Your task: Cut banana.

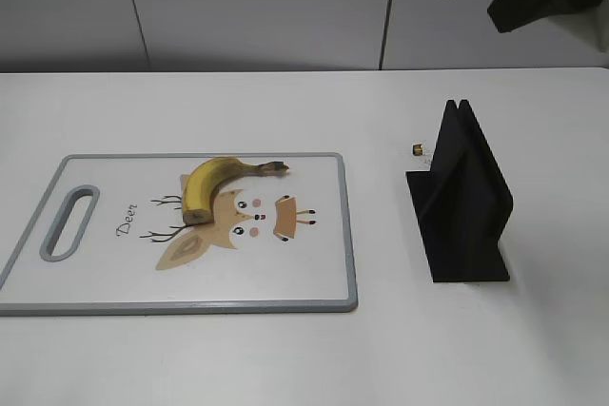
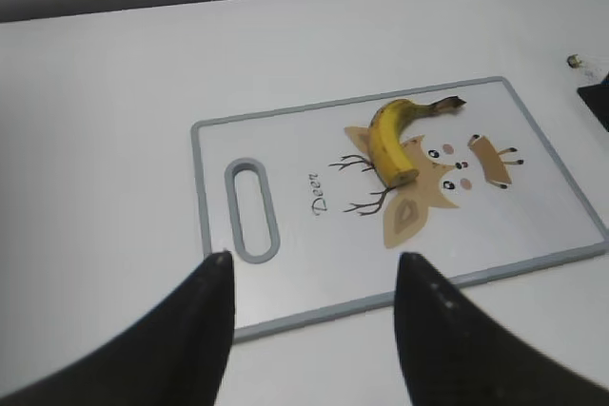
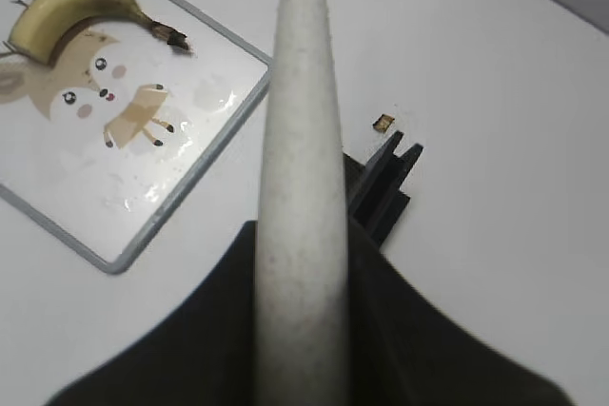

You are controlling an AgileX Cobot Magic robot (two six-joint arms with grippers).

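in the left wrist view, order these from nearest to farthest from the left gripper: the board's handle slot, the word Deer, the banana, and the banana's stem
From the left gripper:
1. Handle slot, at the cutting board's near left end.
2. The word Deer, just beyond the slot, toward the middle.
3. Banana, on the deer print, further right.
4. Stem, pointing toward the board's far right corner.

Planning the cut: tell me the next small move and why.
Probably carry the knife, shut in the right hand, left over the cutting board toward the banana. The knife is above the black stand, and the banana is uncut. The left hand is open.
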